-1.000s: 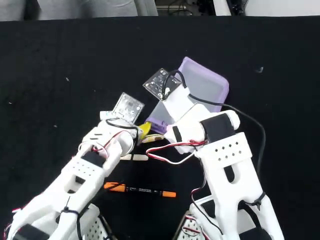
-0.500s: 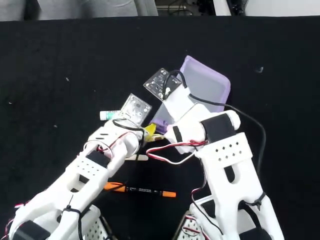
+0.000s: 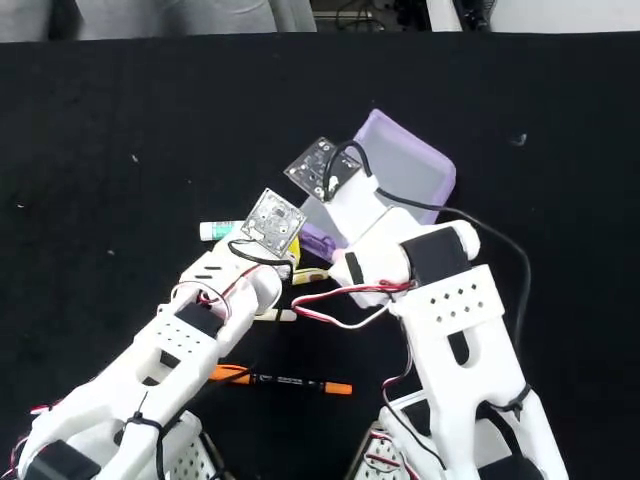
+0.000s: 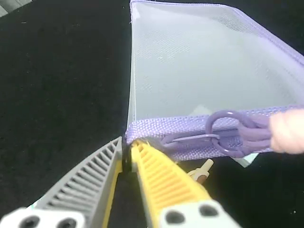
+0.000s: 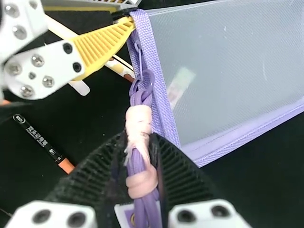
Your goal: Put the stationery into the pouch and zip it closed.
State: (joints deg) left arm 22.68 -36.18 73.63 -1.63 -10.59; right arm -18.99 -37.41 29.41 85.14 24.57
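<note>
The purple mesh pouch lies at mid-table, and its zipper band faces both arms. My left gripper, with one yellow and one grey finger, is shut on the pouch's corner at the end of the zipper. My right gripper is shut on the zipper pull, a purple cord with a pink wrap, which is stretched tight from the slider. An orange-capped black marker lies between the arm bases. A pencil and a pale stick lie under the grippers. Something pale shows faintly through the mesh.
A small white tube with a green band lies just left of the left wrist camera. The black table stretches wide to the left, the right and the far side of the pouch. Both arm bases crowd the near edge.
The left arm has moved forward and right to the pouch's zipper end, uncovering the green-banded tube. The right arm and pouch have barely shifted.
</note>
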